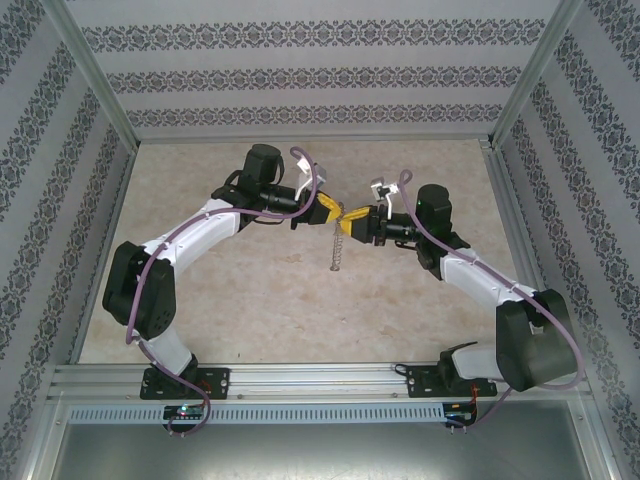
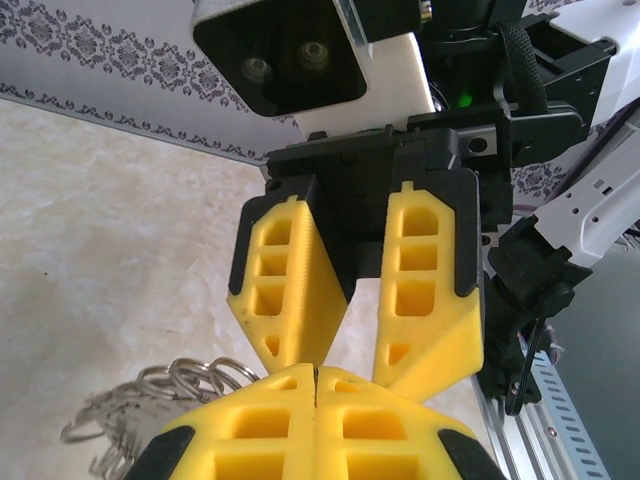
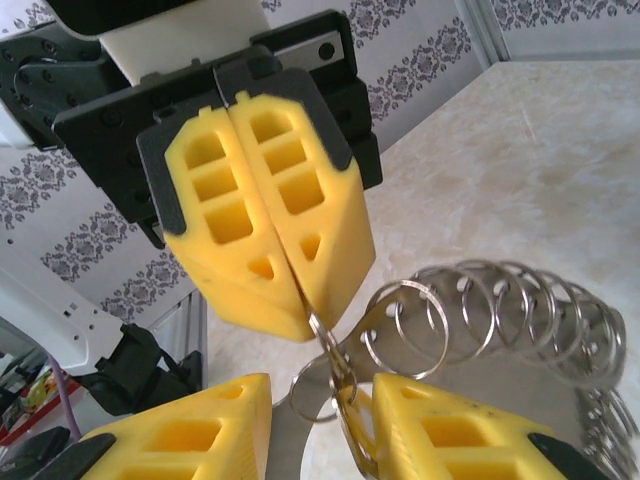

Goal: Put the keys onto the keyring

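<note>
Right wrist view: my left gripper (image 3: 305, 310) has its jaws pressed flat together. They pinch thin metal at the near end of the keyring (image 3: 500, 305), so the hoop and its row of small rings (image 3: 440, 300) trail away from those tips to one side. I judge this grip is there to steady the ring and offer its end to my other hand.

My right gripper (image 3: 320, 400) faces it tip to tip, jaws apart. A slim gold-tinted piece, which I take for the key (image 3: 350, 420), stands in the gap between them, just below the left tips. Whether either pad touches it I cannot tell. The gap looks meant to let me seat myself afresh on the key before threading.

In the top external view the keyring dangles straight down beneath the two meeting tips.
</note>
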`<state>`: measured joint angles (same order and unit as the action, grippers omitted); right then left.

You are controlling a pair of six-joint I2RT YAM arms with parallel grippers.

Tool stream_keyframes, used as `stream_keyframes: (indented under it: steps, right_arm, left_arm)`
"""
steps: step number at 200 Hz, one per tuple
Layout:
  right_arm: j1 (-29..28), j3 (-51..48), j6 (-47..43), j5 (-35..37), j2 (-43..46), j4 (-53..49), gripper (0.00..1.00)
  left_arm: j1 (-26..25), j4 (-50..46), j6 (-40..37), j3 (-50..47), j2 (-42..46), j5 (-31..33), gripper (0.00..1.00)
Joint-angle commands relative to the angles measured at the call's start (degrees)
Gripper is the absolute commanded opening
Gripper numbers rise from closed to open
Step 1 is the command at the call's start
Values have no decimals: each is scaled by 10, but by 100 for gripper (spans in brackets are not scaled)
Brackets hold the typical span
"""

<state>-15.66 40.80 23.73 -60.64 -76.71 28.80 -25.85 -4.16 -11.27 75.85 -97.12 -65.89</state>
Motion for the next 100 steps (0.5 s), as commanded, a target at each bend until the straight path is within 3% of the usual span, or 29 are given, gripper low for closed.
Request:
stream_keyframes:
  steps: [1, 57, 100]
  right_arm:
    - [-7, 19, 3, 3, -4, 32, 32]
    - [-11, 31, 7, 6, -18, 35, 25]
    - [-9, 37, -8, -1, -16, 3, 0]
  left_arm:
    - [-8, 28, 6, -3, 16, -11, 0]
    - [-8, 33, 9, -6, 16, -9, 0]
    - [-8, 44, 17, -11, 18, -3, 0]
